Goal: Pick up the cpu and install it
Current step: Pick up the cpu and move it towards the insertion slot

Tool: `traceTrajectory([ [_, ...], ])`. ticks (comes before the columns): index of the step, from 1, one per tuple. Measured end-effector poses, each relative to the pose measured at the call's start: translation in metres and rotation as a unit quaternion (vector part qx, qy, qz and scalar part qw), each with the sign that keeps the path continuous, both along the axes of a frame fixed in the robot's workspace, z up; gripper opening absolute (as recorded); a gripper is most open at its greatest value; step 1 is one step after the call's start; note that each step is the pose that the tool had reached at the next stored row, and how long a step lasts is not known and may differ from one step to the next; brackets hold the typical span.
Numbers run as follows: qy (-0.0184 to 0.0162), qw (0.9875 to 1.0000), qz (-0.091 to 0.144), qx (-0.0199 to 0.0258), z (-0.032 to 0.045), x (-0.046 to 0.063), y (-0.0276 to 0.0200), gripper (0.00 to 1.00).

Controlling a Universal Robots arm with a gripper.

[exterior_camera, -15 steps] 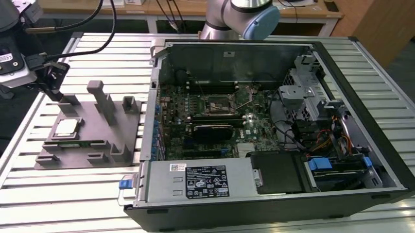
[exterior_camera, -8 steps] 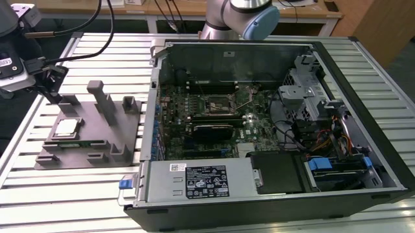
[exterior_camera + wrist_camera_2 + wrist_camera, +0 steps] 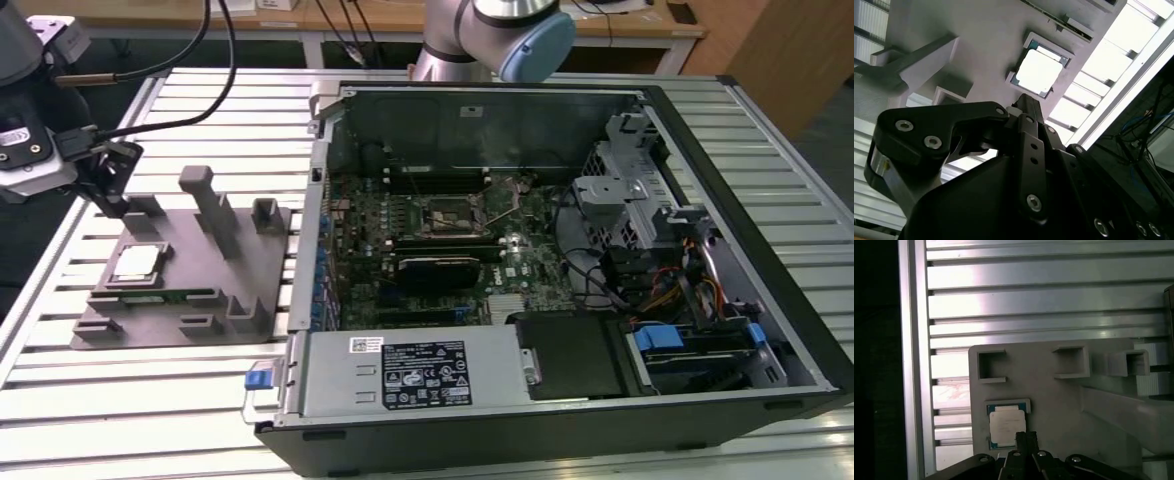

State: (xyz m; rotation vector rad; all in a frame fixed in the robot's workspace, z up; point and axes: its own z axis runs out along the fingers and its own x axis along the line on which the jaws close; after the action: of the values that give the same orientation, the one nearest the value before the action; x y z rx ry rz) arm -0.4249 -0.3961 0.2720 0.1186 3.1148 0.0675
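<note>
Gripper [image 3: 1026, 439]: fingertips pressed together, gripping nothing, poised over one edge of the cpu [image 3: 1007, 426]. They do not touch it. The cpu is a flat square chip with a silvery-white lid and a thin green rim, seated in its framed recess on the grey fixture plate [image 3: 1054, 400]. Beyond it, well apart, stands the open computer case [image 3: 561, 445].

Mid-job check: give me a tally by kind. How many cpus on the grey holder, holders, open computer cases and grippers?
cpu on the holder: 1
grey holder: 1
open computer case: 1
gripper, above the cpu: 1
Total: 4
</note>
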Motion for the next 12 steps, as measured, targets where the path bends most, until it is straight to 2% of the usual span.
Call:
traceTrajectory([
  [12, 0.0018, 1.0000, 0.000, 0.0000, -0.0123, 0.000, -0.0004, 0.11],
])
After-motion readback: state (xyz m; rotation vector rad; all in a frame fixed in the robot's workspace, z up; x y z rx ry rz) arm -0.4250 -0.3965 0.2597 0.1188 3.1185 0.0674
